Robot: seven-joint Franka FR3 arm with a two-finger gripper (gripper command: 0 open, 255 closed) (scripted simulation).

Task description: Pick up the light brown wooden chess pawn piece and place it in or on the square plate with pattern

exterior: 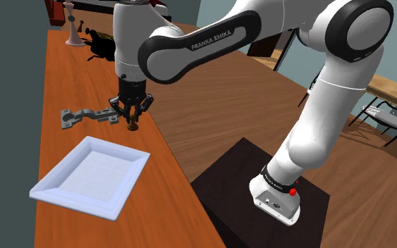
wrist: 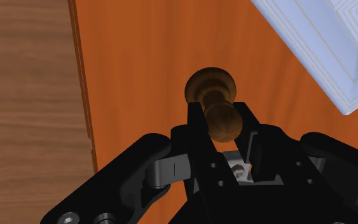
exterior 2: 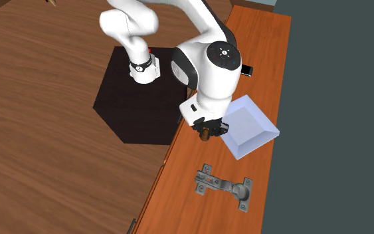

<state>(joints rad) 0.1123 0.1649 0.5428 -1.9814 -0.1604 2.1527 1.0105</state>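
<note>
**Mia:** Biggest things first. The long orange desk (exterior: 70,77) runs up the left of the shoulder view, and the white arm (exterior: 211,44) bends over it.

**Tom:** Then the pale square plate (exterior: 56,189) at the lower left. Then the grey hinge (exterior: 84,116), just above it.

**Mia:** Beside the hinge is the black claw (exterior: 132,116). It's pinched shut on the little brown pawn (exterior: 132,127), near the middle of the frame.

**Tom:** What should it do now?

**Mia:** I'd lift straight up, high enough to clear the plate's raised edge. Then I'd go across slowly and set the pawn on the flat middle. That round head might slip, so hold tight.

**Tom:** Is the pawn off the desk?

**Mia:** I can't tell from the shoulder view. The wrist view shows more: the fingers (wrist: 195,127) hug the pawn's head on both sides, and fine square lines mark the plate. The second exterior view shows the plate just beside the claw.
</note>
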